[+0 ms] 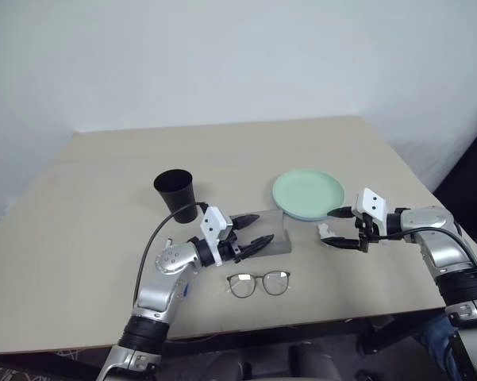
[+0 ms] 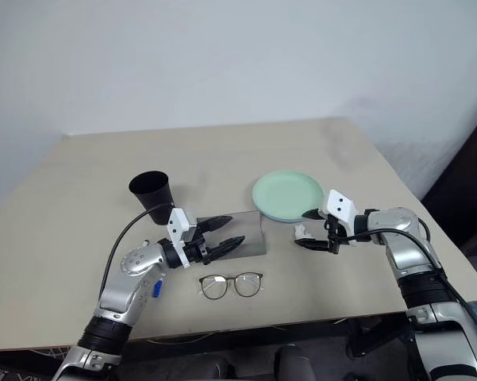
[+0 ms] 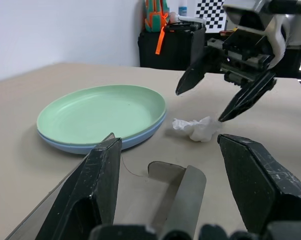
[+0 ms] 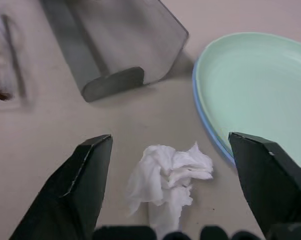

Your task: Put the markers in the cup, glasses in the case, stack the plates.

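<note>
Resting on the smooth beige table, the round mint green plate is seen stacked on the light blue plate, whose rim shows beneath. The grey oblong case is laid open and appears empty, just ahead of the left gripper, whose black fingers are spread with nothing held. The black tapered cup is stood upright behind that arm. The thin-framed round glasses are laid flat near the front edge. A crumpled white paper wad is seen between the parted right gripper fingers, beside the plates. A blue marker cap, possibly, is glimpsed under the left arm
</note>
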{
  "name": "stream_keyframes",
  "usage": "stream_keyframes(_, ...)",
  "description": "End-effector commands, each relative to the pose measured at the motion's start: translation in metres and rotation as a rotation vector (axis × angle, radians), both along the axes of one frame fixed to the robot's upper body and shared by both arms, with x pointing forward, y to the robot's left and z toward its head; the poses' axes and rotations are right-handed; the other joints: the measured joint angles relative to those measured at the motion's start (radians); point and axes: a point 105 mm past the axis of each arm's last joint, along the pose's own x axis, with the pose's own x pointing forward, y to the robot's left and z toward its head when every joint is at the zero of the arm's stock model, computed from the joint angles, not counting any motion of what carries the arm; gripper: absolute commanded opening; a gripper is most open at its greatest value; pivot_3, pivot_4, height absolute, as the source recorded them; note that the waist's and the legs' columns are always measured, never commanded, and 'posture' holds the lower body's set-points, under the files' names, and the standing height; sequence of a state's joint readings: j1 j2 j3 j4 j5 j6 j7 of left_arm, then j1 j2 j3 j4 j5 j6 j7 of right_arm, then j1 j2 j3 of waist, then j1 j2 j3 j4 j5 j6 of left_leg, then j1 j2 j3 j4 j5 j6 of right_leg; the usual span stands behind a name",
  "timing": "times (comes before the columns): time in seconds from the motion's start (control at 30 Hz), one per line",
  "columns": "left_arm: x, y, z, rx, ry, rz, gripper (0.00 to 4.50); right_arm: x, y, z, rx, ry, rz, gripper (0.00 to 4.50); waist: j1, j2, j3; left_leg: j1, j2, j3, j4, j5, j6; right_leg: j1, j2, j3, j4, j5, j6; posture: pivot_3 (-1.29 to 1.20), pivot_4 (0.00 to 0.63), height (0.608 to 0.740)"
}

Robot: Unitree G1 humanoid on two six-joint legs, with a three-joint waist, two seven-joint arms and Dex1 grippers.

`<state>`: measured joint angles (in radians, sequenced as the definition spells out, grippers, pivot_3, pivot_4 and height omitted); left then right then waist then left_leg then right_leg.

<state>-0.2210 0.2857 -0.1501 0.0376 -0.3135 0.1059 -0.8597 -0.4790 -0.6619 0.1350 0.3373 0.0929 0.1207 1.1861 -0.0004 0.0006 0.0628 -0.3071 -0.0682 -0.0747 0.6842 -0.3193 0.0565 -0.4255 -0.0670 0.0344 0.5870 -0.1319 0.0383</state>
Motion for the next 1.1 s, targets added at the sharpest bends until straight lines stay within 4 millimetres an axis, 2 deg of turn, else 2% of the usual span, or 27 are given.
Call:
stream_keyframes(0.03,0.002,-0.004,0.014,-0.009,-0.060,-0.018,3.23,0.002,-0.002,-0.002,0.000,-0.005,-0.032,3.83,0.000,0.000,0.000,0.000,0.000,0.000,0.000,0.000,0.000,0.000,0.000,0.000,0.000,0.000,0.000,0.00,0.000,0.740)
stream_keyframes(0.3,0.002,-0.004,0.014,-0.008,-0.058,-0.016,3.23,-0.003,-0.003,-0.031,-0.012,0.063,-0.078,3.83,0.000,0.000,0.000,0.000,0.000,0.003,0.000,-0.001,0.002,-0.001,0.000,0.003,-0.001,0.000,0.000,0.00,0.000,0.740)
stream_keyframes(0.43,0.002,-0.004,0.014,-0.007,-0.057,-0.015,3.23,-0.003,-0.005,-0.034,-0.021,0.066,-0.088,3.83,0.000,-0.001,0.000,0.000,0.000,0.006,0.000,-0.002,0.003,0.000,0.000,0.004,-0.001,0.000,0.001,0.00,0.000,0.740)
stream_keyframes(0.57,0.001,-0.004,0.013,-0.005,-0.057,-0.014,3.23,-0.004,-0.007,-0.034,-0.024,0.069,-0.085,2.59,0.000,-0.001,0.000,0.000,0.001,0.007,0.000,-0.002,0.003,0.000,0.001,0.005,-0.001,0.000,0.001,0.00,0.000,0.740)
stream_keyframes(0.8,0.002,-0.004,0.013,-0.005,-0.056,-0.013,3.23,-0.003,-0.007,-0.030,-0.013,0.062,-0.080,0.16,0.000,-0.001,0.000,0.000,0.002,0.007,0.000,-0.002,0.003,0.000,0.002,0.005,-0.001,0.001,0.001,0.00,0.000,0.740)
stream_keyframes(0.83,0.001,-0.004,0.013,-0.005,-0.056,-0.013,3.23,-0.003,-0.007,-0.026,-0.010,0.052,-0.073,0.03,0.000,-0.001,0.000,0.000,0.002,0.007,0.000,-0.002,0.003,0.000,0.002,0.005,-0.001,0.001,0.001,0.00,0.000,0.740)
stream_keyframes(0.97,0.002,-0.004,0.013,-0.005,-0.057,-0.012,3.23,0.001,-0.003,-0.011,0.009,0.005,-0.051,0.03,0.000,-0.001,0.000,0.000,0.002,0.007,0.000,-0.002,0.003,0.000,0.002,0.005,-0.001,0.001,0.001,0.00,0.000,0.740)
stream_keyframes(1.1,0.002,-0.002,0.013,-0.002,-0.056,-0.008,3.23,0.016,0.003,0.020,0.057,-0.083,-0.052,0.03,-0.001,-0.001,0.001,0.000,0.003,0.008,0.000,-0.002,0.003,0.000,0.003,0.005,-0.001,0.001,0.001,0.00,0.000,0.740)
